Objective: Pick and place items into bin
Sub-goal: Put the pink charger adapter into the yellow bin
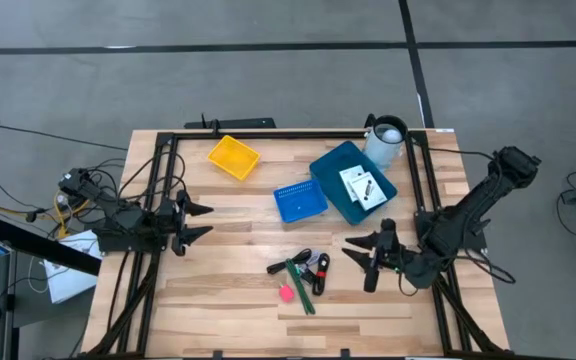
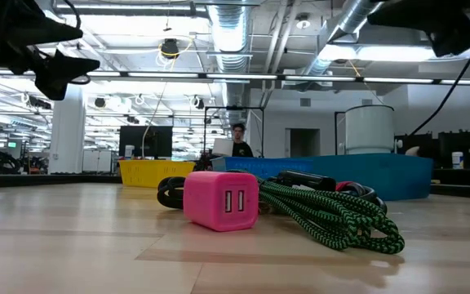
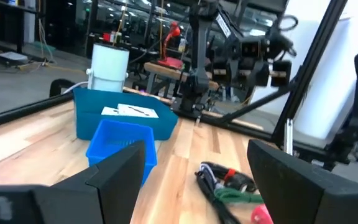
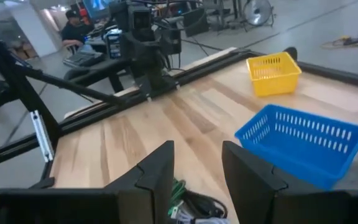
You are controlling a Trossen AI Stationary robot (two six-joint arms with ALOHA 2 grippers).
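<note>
A pile lies on the table's near middle: a black-and-green cord (image 1: 300, 283) (image 2: 333, 214), a pink block (image 1: 285, 293) (image 2: 221, 200) with two sockets, and black pieces with a red mark (image 1: 318, 266). Two white cards (image 1: 361, 185) (image 3: 129, 111) lie inside the large blue bin (image 1: 330, 170). My left gripper (image 1: 196, 222) (image 3: 197, 180) hovers open above the table's left side, far from the pile. My right gripper (image 1: 365, 258) (image 4: 197, 177) hovers open just right of the pile, pointing left.
A small blue basket (image 1: 300, 200) (image 4: 303, 143) stands beside the large bin, a yellow basket (image 1: 233, 157) (image 4: 272, 73) toward the far left, and a white cylinder (image 1: 386, 140) at the far right. Black frame rails (image 1: 268, 134) border the table. A person sits in the room beyond.
</note>
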